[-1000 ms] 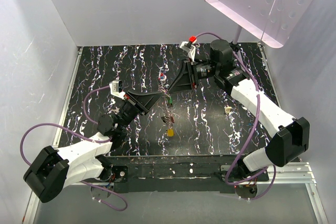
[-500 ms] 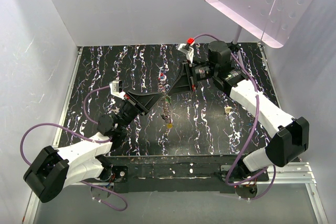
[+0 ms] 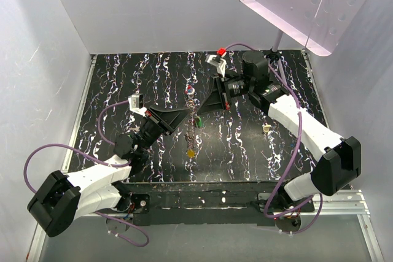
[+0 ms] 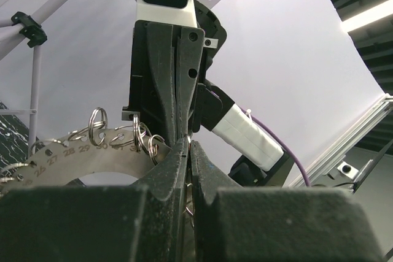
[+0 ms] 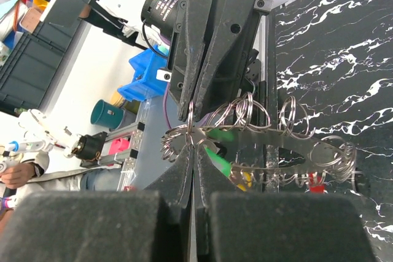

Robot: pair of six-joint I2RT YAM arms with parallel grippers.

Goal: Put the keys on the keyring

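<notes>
Left gripper [image 4: 188, 143] tight on keyring [image 4: 73, 161]

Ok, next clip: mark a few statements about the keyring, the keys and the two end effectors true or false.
1. The left end effector and the right end effector are both shut on the keyring. True.
2. The keyring lies flat on the table. False: it is held up between the two end effectors.
3. A green key hangs on the keyring. True.
4. The beige lump sits beside the left arm. False: it lies on the table by the right arm.
</notes>
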